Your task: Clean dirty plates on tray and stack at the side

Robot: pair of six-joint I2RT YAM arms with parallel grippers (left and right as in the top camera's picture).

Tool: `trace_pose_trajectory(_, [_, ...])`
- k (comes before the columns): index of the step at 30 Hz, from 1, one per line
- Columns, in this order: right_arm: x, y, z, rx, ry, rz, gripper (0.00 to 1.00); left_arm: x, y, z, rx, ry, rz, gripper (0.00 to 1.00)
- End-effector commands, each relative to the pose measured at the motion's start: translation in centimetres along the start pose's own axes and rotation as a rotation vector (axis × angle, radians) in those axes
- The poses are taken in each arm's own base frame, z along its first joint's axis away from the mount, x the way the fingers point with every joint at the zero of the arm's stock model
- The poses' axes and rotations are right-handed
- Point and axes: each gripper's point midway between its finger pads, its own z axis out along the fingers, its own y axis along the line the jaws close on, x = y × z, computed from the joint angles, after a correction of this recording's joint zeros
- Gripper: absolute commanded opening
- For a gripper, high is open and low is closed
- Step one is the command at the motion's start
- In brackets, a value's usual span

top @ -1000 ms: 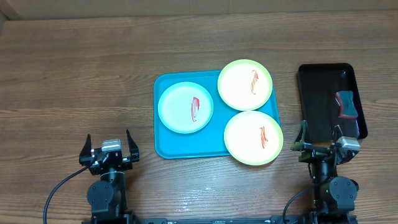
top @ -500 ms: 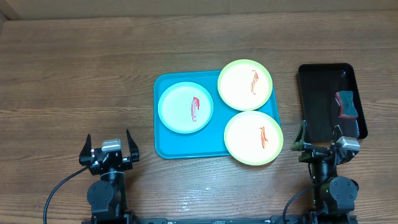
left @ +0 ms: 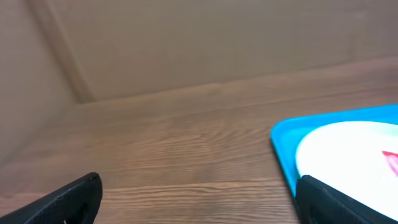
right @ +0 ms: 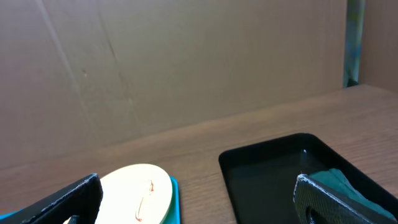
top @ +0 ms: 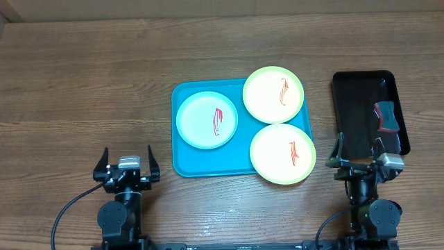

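While the plates had not moved at all, the left gripper [top: 127, 155] had shifted a little to its right along the near edge of the bench [top: 83, 76], towards the tray [top: 182, 165], its jaws spread wide and empty. The right gripper [top: 359, 148] had kept its place near the black tray [top: 357, 104], likewise wide and holding nothing. All three plates lay on the turquoise tray: the white plate [top: 207, 120] at its left, the upper yellow plate [top: 273, 94] overhanging the far rim, and the lower yellow plate [top: 282, 153] overhanging the near right corner. Each showed a red smear. A small red-and-teal object [top: 386, 117], probably the wiper, sat untouched in the black tray. By my judgement the cleaning had not begun; the small shift looked like a first approach and nothing more
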Motion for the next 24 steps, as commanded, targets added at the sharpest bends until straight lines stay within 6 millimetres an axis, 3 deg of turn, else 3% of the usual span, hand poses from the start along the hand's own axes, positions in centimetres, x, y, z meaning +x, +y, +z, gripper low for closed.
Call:
trace_pose_trajectory(1, [-0.3,0.8,-0.1,-0.046,-0.009,0.000,1.00,-0.2,-1.2,0.0,0.067,-0.015,-0.037,1.00])
trace_pose_trajectory(3, [-1.0,1.3,-0.2,-0.068,-0.016,0.000,1.00,-0.6,-1.2,-0.1,0.073,-0.016,-0.083,1.00])
trace_pose_trajectory(12, [-8.2,3.4,0.9,-0.085,0.002,-0.058,1.00,-4.5,-1.4,1.2,0.143,0.119,-0.167,1.00])
trace_pose_trajectory(20, [-12.5,4.9,5.2,-0.043,0.241,-0.069,1.00,-8.4,-2.5,6.3,0.271,0.400,-0.200,1.00])
trace_pose_trajectory(24, [-13.7,6.4,7.4,-0.076,0.392,-0.061,1.00,-9.4,-3.4,9.6,0.316,0.666,-0.208,1.00])
